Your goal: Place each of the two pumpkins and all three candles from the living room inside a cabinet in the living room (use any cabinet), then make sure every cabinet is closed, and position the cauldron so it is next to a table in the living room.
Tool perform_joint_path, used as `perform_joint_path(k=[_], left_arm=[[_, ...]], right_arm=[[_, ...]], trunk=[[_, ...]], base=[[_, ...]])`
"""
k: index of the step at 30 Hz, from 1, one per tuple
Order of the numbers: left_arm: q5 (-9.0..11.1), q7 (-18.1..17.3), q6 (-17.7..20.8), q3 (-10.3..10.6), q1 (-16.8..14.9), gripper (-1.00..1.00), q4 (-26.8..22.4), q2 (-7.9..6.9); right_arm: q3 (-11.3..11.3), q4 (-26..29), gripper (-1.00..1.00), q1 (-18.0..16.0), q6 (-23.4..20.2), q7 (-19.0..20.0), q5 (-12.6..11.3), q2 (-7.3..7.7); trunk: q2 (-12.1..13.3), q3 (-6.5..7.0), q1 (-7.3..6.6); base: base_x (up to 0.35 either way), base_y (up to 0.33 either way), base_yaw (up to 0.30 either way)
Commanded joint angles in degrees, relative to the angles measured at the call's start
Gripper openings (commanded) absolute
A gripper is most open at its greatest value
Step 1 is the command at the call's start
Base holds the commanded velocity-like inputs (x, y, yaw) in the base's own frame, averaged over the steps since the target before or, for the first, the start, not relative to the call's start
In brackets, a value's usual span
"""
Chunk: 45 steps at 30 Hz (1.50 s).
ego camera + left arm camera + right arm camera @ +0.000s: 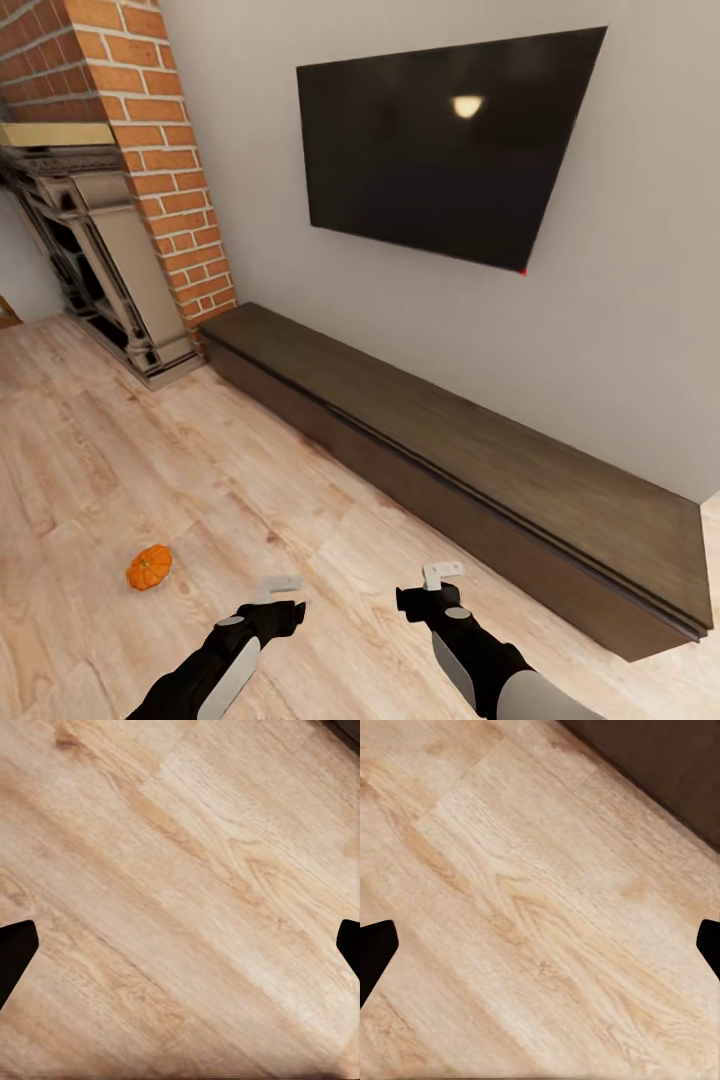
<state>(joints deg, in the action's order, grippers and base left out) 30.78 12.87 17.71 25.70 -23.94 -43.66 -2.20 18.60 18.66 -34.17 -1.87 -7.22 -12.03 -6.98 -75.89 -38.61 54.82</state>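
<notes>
Oak-look plank floor [150,470] takes up lower left of head view; grey wall behind w/ big dark TV [445,140] mounted on it, brick chimney [150,130] and beige stone fireplace [105,270] off to robot's left.

Cabinet [480,450]: long low dark-brown unit, runs along the wall under the TV from beside the fireplace out to robot's right. All fronts flush, no pale interior showing, so reads as fully closed. Top bare.

Arms: both low in head view, held out over bare floor, short of the cabinet front. Left gripper [279,584] and right gripper [443,574] near each other, neither touching anything. Wrist views: dark fingertips sit at opposite edges of each picture w/ only floor planks between, so jaws on both wide apart, nothing held. Right wrist view also catches a dark strip, prob. the cabinet's base.

Pumpkin [149,567]: one small orange ribbed one, lying on the floor to robot's left, near left gripper but apart from it, well apart from the cabinet.

Step in hand (judgement): early. Robot has arrived facing the cabinet, nothing stowed from what shows, pumpkin not yet picked up.

Next move calls for: either left arm reaches out and down to the pumpkin, jaws straddling the ribs, stem up; or a drawer gets opened first. Fronts are handleless, so opening needs a fingertip hooked on an edge or seam. Round pumpkin may roll if nudged off-centre.
</notes>
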Motion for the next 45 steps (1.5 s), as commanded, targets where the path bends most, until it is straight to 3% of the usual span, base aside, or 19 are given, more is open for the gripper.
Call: perform_joint_path(k=[1,27,34,45], left_arm=[[0.6,0.57,0.13,0.36,-0.05,1.0,-0.09,-0.08],[0.71,0.5,1.27,0.32,-0.05,1.0,-0.03,-0.08],[3.99,0.56,1.41,0.38,-0.05,1.0,0.07,-0.11],[4.86,0.57,1.45,0.36,-0.05,1.0,0.6,-0.1]], right_arm=[[0.51,0.09,1.0,-0.02,-0.19,-0.42,-0.54,0.04],[0.56,-0.03,1.0,-0.02,-0.15,-0.33,-0.54,0.0],[0.56,-0.03,1.0,-0.02,-0.05,-0.27,-0.54,-0.01],[0.56,0.06,1.0,-0.02,0.1,-0.19,-0.47,0.03]], trunk=[[0.39,0.17,-0.24],[10.81,5.76,-5.95],[13.62,7.26,-7.49],[18.03,9.79,-9.9]], base=[[-0.078,0.0,0.277],[-0.009,0.0,0.278],[0.0,0.0,0.278],[0.0,0.0,0.252]])
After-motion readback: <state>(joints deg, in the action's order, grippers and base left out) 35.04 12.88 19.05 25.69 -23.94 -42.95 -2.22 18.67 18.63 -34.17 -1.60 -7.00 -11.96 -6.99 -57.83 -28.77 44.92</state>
